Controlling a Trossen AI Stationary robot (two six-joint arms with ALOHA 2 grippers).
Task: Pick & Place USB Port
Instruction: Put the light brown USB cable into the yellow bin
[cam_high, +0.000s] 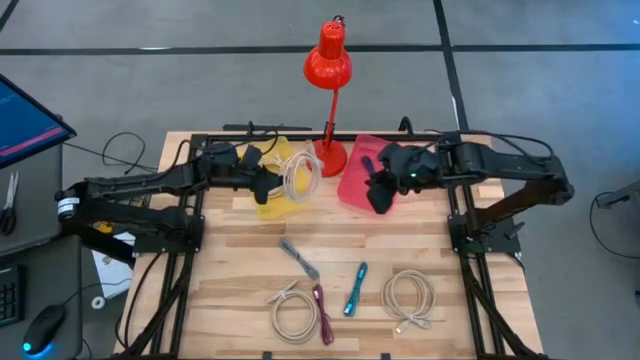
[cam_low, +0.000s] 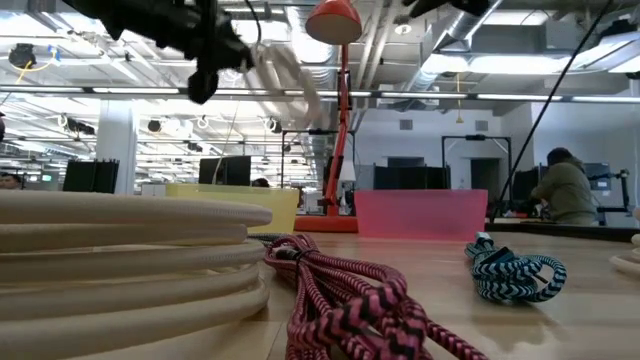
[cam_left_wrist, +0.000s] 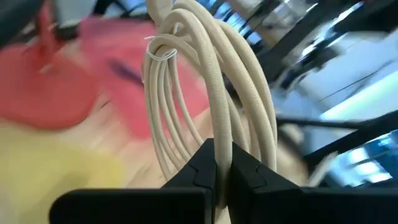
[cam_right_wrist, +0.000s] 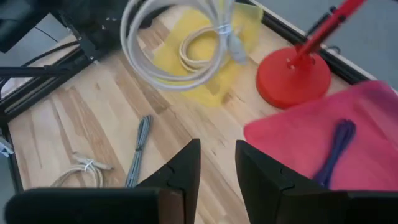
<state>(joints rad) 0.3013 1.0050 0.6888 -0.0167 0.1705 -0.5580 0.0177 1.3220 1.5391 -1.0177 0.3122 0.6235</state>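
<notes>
Left gripper (cam_high: 268, 183) clamped on the coiled beige cable (cam_high: 299, 172) over the yellow bin (cam_high: 283, 207) near the table's far edge; right gripper (cam_right_wrist: 217, 163), jaws apart, over the pink bin (cam_high: 352, 178); dangling loops probably snag our rim.

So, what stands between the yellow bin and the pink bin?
The red lamp's base stands between the yellow bin and the pink bin, at the table's back edge. The high view shows it.
</notes>
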